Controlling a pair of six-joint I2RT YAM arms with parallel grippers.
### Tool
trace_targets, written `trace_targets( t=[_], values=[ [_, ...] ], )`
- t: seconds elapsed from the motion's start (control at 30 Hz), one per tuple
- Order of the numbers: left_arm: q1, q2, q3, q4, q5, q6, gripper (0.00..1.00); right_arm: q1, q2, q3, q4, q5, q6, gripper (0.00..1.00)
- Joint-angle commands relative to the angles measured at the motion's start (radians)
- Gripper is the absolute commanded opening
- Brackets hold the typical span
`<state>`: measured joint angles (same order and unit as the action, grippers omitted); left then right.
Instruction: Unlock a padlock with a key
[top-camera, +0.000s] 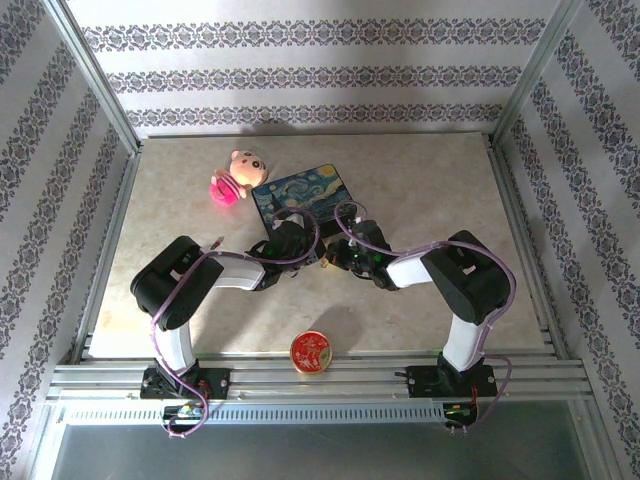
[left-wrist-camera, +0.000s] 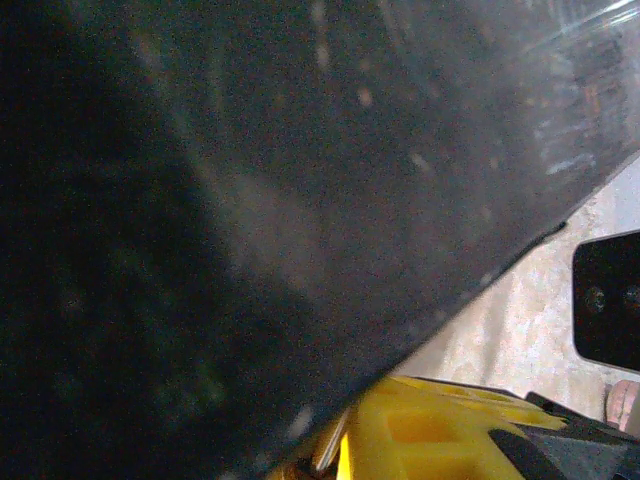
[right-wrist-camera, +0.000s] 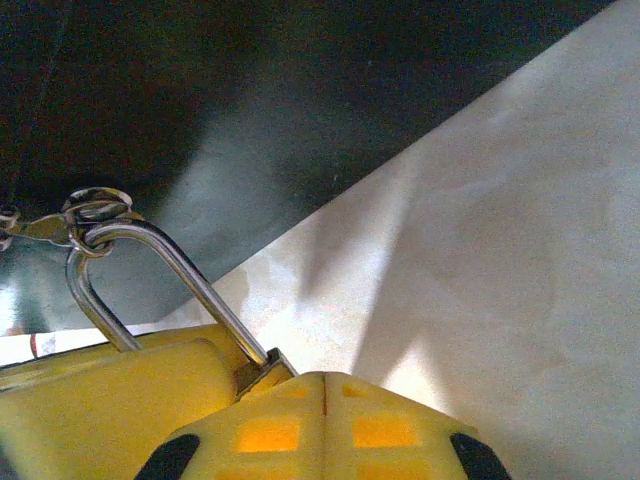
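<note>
The padlock (right-wrist-camera: 262, 366) is a small brass body with a silvery shackle (right-wrist-camera: 160, 262) that points away from the lens. A key ring (right-wrist-camera: 96, 210) hangs on the shackle's top. My right gripper (right-wrist-camera: 325, 385) has its yellow fingertips pressed together, and the brass body runs in under them. A second yellow finger (right-wrist-camera: 100, 400), from the left arm, lies against the body's other side. In the left wrist view a yellow finger (left-wrist-camera: 430, 440) sits beside a thin silvery edge (left-wrist-camera: 335, 440); the jaw gap is hidden. From above, both grippers (top-camera: 322, 256) (top-camera: 342, 258) meet at mid-table.
A box painted with a starry night (top-camera: 300, 200) lies just behind the grippers, and its dark side (right-wrist-camera: 200, 100) looms close. A pink plush toy (top-camera: 232, 180) sits behind it to the left. A round red-gold tin (top-camera: 312, 352) rests near the front rail.
</note>
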<state>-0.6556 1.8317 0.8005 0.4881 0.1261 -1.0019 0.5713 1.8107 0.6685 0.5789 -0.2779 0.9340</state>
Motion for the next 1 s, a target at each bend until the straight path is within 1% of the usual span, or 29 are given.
trace_targets(
  t=[0.0, 0.07, 0.13, 0.23, 0.5, 0.6, 0.83, 0.97],
  values=[
    [-0.015, -0.017, -0.014, -0.122, 0.014, -0.033, 0.17, -0.002, -0.061, -0.030, 0.034, 0.010, -0.011, 0.03],
    [-0.015, -0.031, -0.005, -0.152, 0.005, -0.034, 0.16, -0.002, -0.092, -0.046, 0.019, 0.022, -0.023, 0.04],
    [-0.015, -0.045, 0.003, -0.186, 0.000, -0.038, 0.13, -0.001, -0.124, -0.061, 0.002, 0.032, -0.038, 0.06],
    [-0.012, -0.066, 0.025, -0.232, 0.010, -0.044, 0.12, 0.008, -0.176, -0.075, -0.040, 0.044, -0.086, 0.10],
    [0.022, -0.088, 0.109, -0.400, 0.124, -0.100, 0.12, 0.078, -0.294, -0.059, -0.258, 0.163, -0.276, 0.18],
    [0.032, -0.088, 0.131, -0.443, 0.144, -0.106, 0.12, 0.107, -0.316, -0.045, -0.326, 0.224, -0.327, 0.19],
    [0.048, -0.068, 0.136, -0.456, 0.191, -0.148, 0.13, 0.181, -0.331, -0.019, -0.416, 0.327, -0.419, 0.20],
    [0.050, -0.063, 0.134, -0.454, 0.199, -0.159, 0.12, 0.234, -0.332, -0.001, -0.460, 0.392, -0.457, 0.28]
  ],
)
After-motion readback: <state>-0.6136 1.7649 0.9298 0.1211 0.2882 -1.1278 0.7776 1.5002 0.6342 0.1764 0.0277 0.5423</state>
